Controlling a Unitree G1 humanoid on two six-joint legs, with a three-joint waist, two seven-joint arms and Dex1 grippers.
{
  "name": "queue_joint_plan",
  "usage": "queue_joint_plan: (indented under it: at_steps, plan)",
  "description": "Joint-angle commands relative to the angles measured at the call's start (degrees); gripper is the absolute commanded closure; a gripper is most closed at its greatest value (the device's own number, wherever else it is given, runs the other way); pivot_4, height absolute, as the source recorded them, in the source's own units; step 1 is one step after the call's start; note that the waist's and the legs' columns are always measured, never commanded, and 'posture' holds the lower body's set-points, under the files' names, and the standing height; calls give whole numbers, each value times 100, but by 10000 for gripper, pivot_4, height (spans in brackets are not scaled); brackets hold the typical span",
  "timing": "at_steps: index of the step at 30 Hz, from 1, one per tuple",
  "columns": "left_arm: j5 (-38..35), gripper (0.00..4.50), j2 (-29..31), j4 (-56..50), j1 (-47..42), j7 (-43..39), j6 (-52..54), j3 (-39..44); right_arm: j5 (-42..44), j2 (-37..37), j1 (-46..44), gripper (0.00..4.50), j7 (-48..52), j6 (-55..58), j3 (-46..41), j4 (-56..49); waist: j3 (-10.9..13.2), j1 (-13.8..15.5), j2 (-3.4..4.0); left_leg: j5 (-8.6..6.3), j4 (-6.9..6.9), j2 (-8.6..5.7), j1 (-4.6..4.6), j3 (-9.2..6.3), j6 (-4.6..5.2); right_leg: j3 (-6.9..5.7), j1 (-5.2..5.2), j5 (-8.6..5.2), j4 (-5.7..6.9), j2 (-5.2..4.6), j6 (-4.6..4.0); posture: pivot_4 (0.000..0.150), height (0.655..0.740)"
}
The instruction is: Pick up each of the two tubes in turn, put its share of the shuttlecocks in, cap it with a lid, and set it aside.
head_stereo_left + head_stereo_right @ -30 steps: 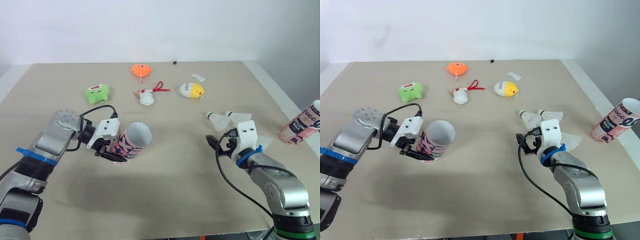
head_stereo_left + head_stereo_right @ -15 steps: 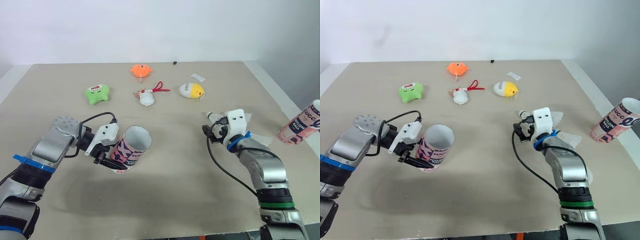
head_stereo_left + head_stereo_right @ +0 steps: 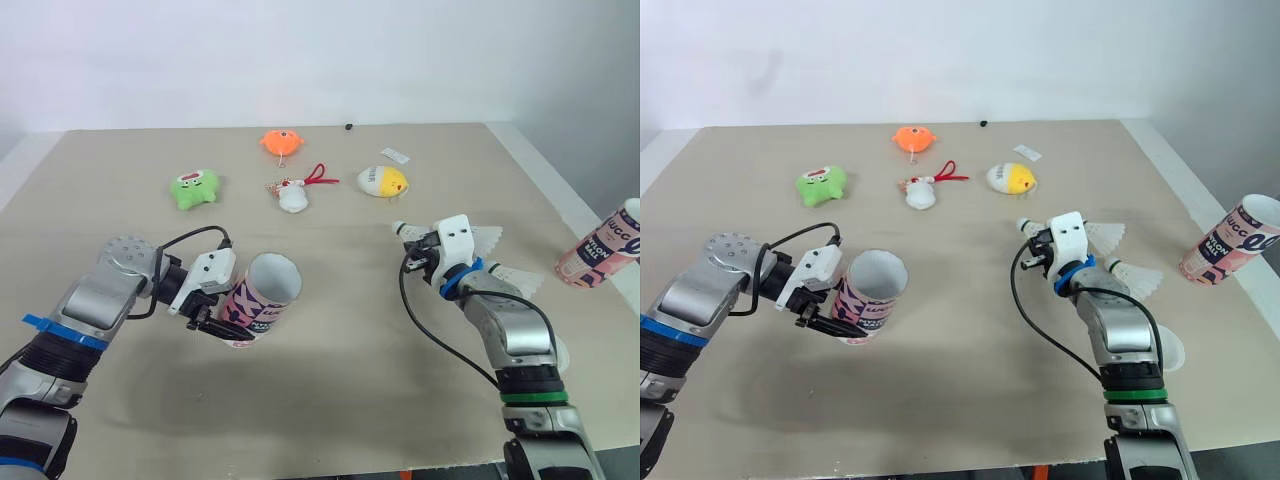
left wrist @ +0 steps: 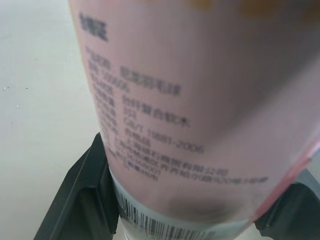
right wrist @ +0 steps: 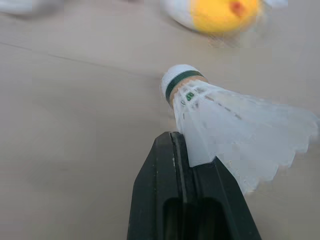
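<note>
As your R arm has come across, right end effector (image 5: 180,145): now farther left & farther from you than 1 s ago, away from the loose shuttlecocks; fingers closed on a shuttlecock's skirt.
Shuttlecock (image 5: 220,115): has come along w/ the fingers and looks clear of the tabletop (image 3: 340,380). It lies crosswise to them, green-banded cork leading left. Feathers white, not crushed, but the pinch is only on the skirt edge, so it could twist.
Left end effector (image 3: 232,322): clamped low on the tube, near its base; barely shifted.
Tube (image 3: 262,295): near left, pink print, tilted, open mouth facing right & up. Well apart from the shuttlecock, so you're mid-carry and the insert isn't made yet.
Spare shuttlecock (image 3: 515,278): on the tabletop, just near-right of the R end effector. White feathers behind it are prob. another.
2nd tube (image 3: 605,245): right edge, leaning, no lid, untouched.
</note>
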Motion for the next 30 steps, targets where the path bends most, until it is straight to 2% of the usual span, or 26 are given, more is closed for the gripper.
queue_joint_plan:
  at_steps: [1,5,8,15,21,27,28,30]
  plan:
    - [172,17458,81,136,154,-51,115,-237,423,-486,159,44688,850,-170,-87,-1287,0,1,10,0,0,0,0,0,0,0,0,-3,0,0,5,1500,7323]
    - [205,17458,71,269,84,-97,129,-282,1075,-1486,366,44688,2240,-67,87,-2917,-6,-1,32,0,-1,0,3,-2,0,-1,3,-9,1,0,14,1500,7323]
    - [223,17458,23,368,-2,-147,149,-320,1302,-1999,50,44688,2855,66,387,-3461,-10,-14,29,-1,-2,6,22,-3,1,-2,16,-10,1,6,10,1500,7323]
    - [121,17458,-186,448,-207,-198,217,-316,749,-1744,-1552,44688,3300,-228,1412,-2779,-10,-6,27,10,19,10,34,7,-1,-1,21,4,4,7,-25,1500,7323]
    - [150,17458,-204,466,-228,-216,230,-294,421,-1550,-2239,44688,3974,-570,2068,-2377,-11,22,26,4,26,6,-3,4,1,-3,3,4,3,1,9,1500,7323]
    - [121,17458,-205,325,-139,-159,313,-235,-13,-1164,-2741,44688,4262,-908,2480,-1803,-11,26,26,-5,28,7,-4,1,12,-9,2,-2,5,0,-6,1500,7323]
    - [118,17458,-208,308,-123,-146,319,-227,15,-1117,-2767,39765,4301,-867,2469,-1765,-11,29,26,-5,29,8,-4,-2,12,-13,3,-3,6,0,-6,1500,7323]
    - [106,17458,-222,288,-109,-122,339,-210,425,-1057,-2771,35878,4485,-570,2297,-1846,-11,29,26,-5,31,7,-5,-2,12,-13,3,-2,8,0,-6,1500,7323]
